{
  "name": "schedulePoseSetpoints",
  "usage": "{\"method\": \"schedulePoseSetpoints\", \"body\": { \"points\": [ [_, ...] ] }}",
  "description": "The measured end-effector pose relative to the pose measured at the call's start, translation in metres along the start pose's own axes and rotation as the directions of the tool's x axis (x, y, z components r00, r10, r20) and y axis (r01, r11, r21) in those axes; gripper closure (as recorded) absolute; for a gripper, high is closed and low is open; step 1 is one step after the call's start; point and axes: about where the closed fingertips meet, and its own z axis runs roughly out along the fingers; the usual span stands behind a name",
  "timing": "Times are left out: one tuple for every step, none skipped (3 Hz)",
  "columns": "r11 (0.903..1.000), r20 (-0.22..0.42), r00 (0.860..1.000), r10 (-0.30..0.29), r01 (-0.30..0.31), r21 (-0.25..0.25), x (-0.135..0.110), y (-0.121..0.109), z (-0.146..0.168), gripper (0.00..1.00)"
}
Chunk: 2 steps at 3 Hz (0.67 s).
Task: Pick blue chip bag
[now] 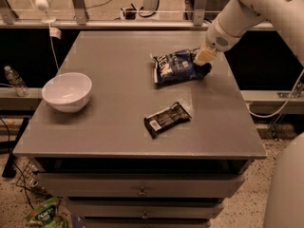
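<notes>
Gripper (203, 59) is sitting at right end of blue chip bag (175, 67), bag lying on table (118, 127) (whether gripping: cannot tell).

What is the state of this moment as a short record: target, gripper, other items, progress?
target: blue chip bag, lying on the table, in its far right part
gripper: gripper down at the bag's right end, apparently touching it
other items on table: white bowl near the left edge; black wrapper nearer the front, apart from the bag
floor: green bag at lower left
progress: bag not yet lifted off the table
</notes>
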Motion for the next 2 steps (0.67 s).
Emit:
{"method": "schedulePoseSetpoints", "body": {
  "points": [
    [0.9985,0.05,0.998,-0.029,0.027,0.049,-0.009,-0.001,-0.025,1.0],
    [0.9919,0.094,0.994,-0.049,0.038,0.122,-0.013,0.0,-0.061,1.0]
  ]
}}
